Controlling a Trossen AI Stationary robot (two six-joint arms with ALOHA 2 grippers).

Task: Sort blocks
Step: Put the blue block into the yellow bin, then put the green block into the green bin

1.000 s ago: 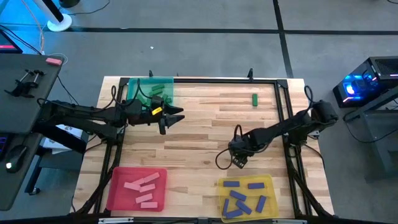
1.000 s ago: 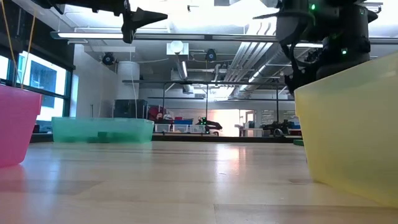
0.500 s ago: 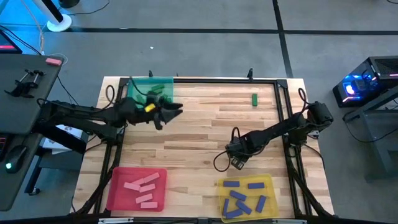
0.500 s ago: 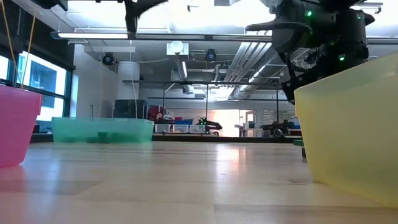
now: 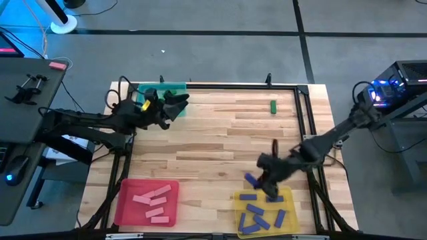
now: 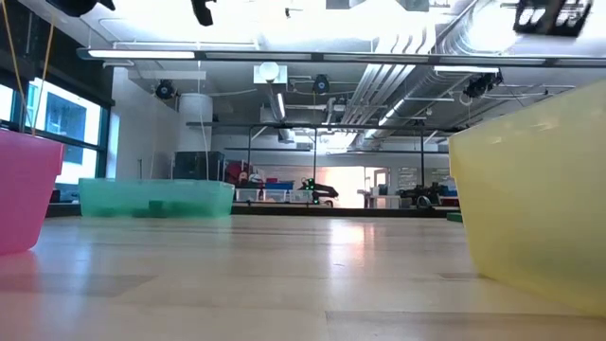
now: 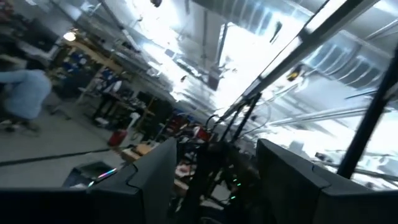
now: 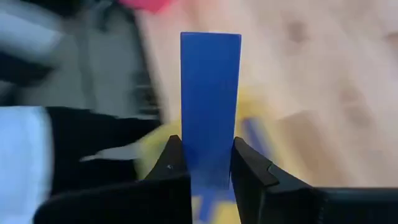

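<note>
My right gripper is shut on a blue block, held in the air just past the far rim of the yellow tray. Several blue blocks lie in that tray. In the right wrist view the blue block juts out past my right gripper. My left gripper hovers open over the green tray at the far left, with nothing between its fingers. One green block lies flat on the table at the far right. My right gripper pinches the blue block's two long edges between its two fingers, near one end. The fingers lie along the block, which sticks straight out beyond the fingertips. They slant down from the table's right. The block is lifted clear of the table.
A red tray with pink blocks stands at the near left. Green blocks lie in the green tray. A black frame runs around the tabletop. The middle of the wooden table is bare.
My right gripper has risen and swung toward the near edge and the yellow tray, carrying the blue block up clear of the table. My left gripper has tipped upward and drawn back toward the green tray.
</note>
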